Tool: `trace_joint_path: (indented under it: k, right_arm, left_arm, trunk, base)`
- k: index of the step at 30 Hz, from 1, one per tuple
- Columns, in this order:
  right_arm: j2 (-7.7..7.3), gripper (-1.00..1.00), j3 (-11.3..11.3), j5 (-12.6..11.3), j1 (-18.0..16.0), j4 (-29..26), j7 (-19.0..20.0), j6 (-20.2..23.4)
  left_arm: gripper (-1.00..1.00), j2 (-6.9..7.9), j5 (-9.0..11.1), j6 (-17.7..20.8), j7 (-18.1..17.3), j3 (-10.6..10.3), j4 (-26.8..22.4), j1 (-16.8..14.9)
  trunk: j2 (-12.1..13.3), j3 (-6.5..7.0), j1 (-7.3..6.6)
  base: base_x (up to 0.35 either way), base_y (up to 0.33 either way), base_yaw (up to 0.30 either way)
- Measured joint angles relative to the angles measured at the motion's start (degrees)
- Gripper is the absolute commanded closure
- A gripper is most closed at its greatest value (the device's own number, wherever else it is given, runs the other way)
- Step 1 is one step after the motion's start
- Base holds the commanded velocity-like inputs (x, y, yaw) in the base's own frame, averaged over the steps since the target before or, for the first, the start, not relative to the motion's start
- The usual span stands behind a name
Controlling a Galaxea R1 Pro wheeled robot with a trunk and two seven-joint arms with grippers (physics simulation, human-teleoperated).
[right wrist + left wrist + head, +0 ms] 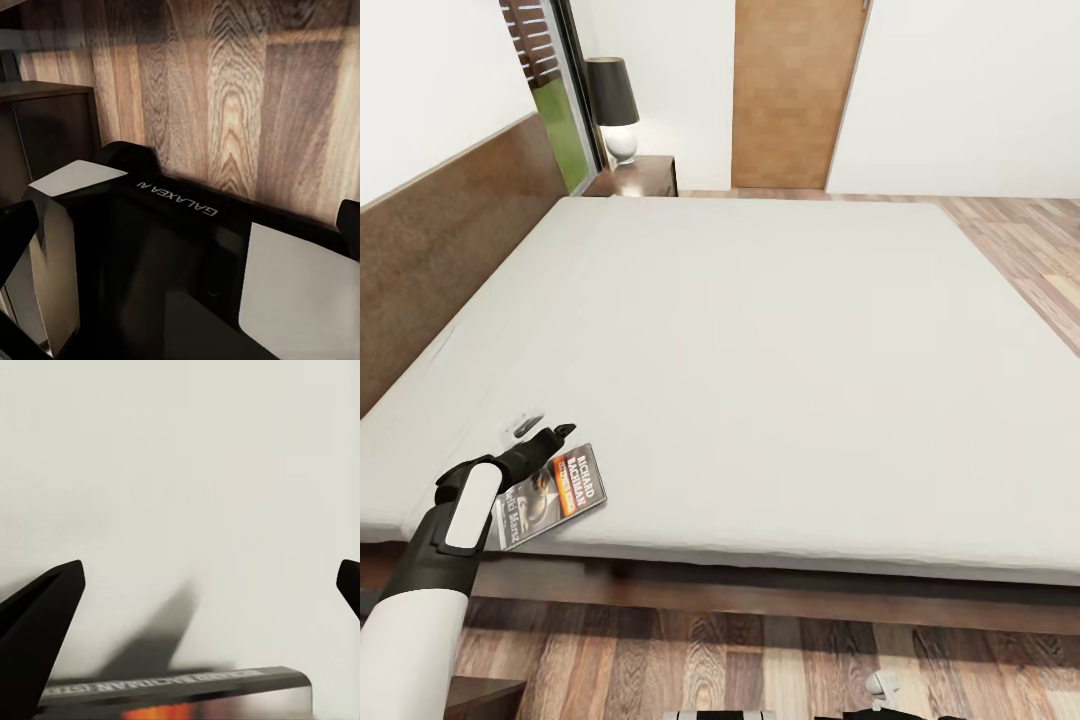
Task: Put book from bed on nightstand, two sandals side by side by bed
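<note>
Wide bare bed (760, 330), book (550, 497) near its edge (left pincer (210, 585) spread above)

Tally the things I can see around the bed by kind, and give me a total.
Book: 1
Bed: 1
Nightstand: 2
Lamp: 1
Door: 1
Total: 6
</note>
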Motion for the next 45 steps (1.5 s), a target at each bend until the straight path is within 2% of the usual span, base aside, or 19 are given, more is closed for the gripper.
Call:
trace_joint_path:
  k: [28,45]
  right_arm:
    - [0.01,-1.0,0.09,0.0,0.0,0.06,-0.01,-0.1]
    - [0.01,-1.0,0.0,0.0,0.0,0.07,-0.02,-2.01]
  left_arm:
    - [-1.0,-0.07,-0.4,-0.07,-0.01,0.02,-0.01,0.07]
    - [-1.0,-0.07,-0.54,-0.07,-0.08,0.04,0.05,0.07]
  trunk:
    - [0.0,0.0,0.0]
    - [0.0,0.0,0.0]
  base:
    - [0.0,0.0,0.0]
    - [0.0,0.0,0.0]
